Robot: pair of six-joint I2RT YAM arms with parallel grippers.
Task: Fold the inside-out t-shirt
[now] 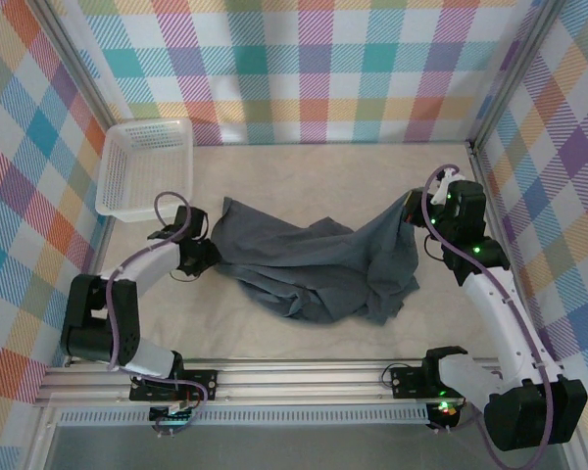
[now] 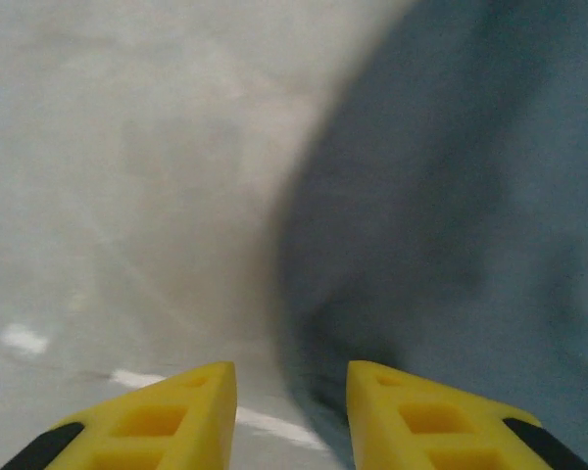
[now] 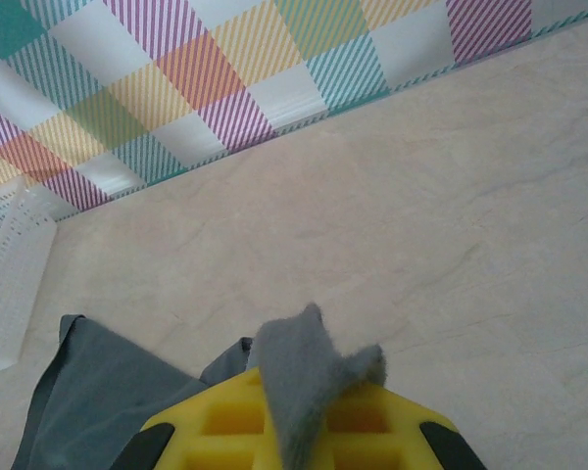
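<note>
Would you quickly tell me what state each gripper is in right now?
Left gripper: open at the edge of the t-shirt, holding nothing.
Right gripper: closed on a pinch of the t-shirt.

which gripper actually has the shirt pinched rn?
Right gripper: a tuft of the t-shirt sticks up between its shut fingers. Left gripper: jaws apart, gripping nothing.

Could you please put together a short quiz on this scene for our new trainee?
1. True or false: the right claw is shut on the t-shirt.
2. Where does the white basket stand? A) the table's far-left corner B) its far-right corner C) on top of the shirt
3. Fill in: the left claw, at the shirt's left edge, is ___ (open or shut).
Key: 1 true; 2 A; 3 open.
</note>
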